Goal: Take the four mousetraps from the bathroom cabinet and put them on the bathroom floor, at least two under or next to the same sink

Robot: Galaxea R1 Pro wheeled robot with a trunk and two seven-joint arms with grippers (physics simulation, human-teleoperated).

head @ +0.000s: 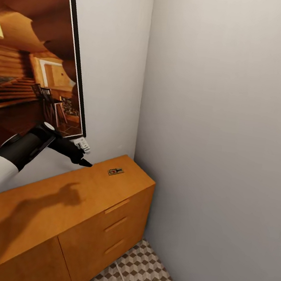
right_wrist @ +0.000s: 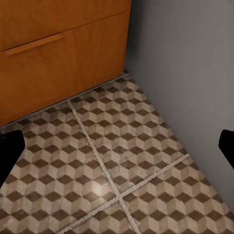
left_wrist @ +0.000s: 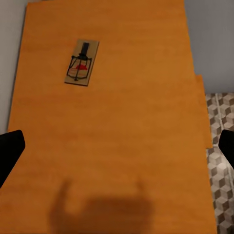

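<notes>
A low orange-brown wooden cabinet stands in the corner of a room with pale grey walls. One small mousetrap lies flat on the cabinet's top, near the far right corner and close to the back edge. It is a brown wooden slab with dark metal parts and a red spot, seen from above in the left wrist view.

The left gripper, black, at the end of a black and white arm, hovers above the cabinet top near its back edge, apart from the mousetrap. Its shadow falls on the wood. In the left wrist view its fingertips sit far apart, spread wide with nothing between them.

A large framed picture of a wooden interior hangs on the wall behind the cabinet.

The right gripper hangs over the bathroom floor, tiled in a brown, beige and white cube pattern, beside the cabinet's drawer fronts. Its fingers are also spread wide and hold nothing.
</notes>
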